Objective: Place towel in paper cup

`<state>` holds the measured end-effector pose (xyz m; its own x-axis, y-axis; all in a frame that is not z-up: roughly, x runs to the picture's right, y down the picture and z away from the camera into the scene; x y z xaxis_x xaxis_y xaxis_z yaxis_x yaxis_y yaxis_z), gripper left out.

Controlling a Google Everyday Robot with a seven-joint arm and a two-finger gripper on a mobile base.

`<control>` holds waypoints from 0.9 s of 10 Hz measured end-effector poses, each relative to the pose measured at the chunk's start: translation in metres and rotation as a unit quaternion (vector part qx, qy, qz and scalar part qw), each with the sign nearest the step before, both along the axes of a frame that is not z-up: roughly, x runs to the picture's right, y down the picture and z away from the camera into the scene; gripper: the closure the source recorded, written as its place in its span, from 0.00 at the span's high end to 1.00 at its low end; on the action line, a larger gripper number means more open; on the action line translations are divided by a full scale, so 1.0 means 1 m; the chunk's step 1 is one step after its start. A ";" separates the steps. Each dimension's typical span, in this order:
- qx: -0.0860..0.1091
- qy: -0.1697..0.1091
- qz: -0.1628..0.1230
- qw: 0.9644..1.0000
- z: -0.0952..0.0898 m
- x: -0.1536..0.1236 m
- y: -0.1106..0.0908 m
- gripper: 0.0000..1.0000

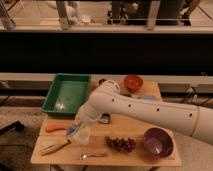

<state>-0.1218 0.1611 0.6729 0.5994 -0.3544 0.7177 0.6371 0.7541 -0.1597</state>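
Note:
My gripper (76, 128) is at the end of the white arm (135, 110), which reaches in from the right across the wooden table (130, 129). It is letting go of a pale bluish towel (73, 132) that hangs at the left rim of the paper cup. The whitish paper cup (83, 136) stands upright on the table's front left, just below and right of the gripper. The towel touches or overlaps the cup's rim; I cannot tell how much of it is inside.
A green tray (67, 94) lies at the back left. An orange carrot (54, 128) and a yellow utensil (54, 147) lie left of the cup. A fork (93, 155), grapes (120, 144) and a purple bowl (157, 142) are in front. An orange bowl (133, 81) stands at the back.

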 end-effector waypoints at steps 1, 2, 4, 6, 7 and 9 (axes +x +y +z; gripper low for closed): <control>-0.002 -0.001 0.001 1.000 0.001 0.000 0.001 0.74; -0.003 -0.001 0.002 1.000 0.001 -0.001 0.001 0.80; -0.005 -0.003 0.001 1.000 0.002 -0.002 0.002 0.80; -0.006 -0.004 0.000 1.000 0.002 -0.003 0.004 0.80; -0.007 -0.003 0.000 1.000 0.002 -0.003 0.004 0.80; -0.003 0.001 0.001 1.000 0.002 -0.002 0.004 0.80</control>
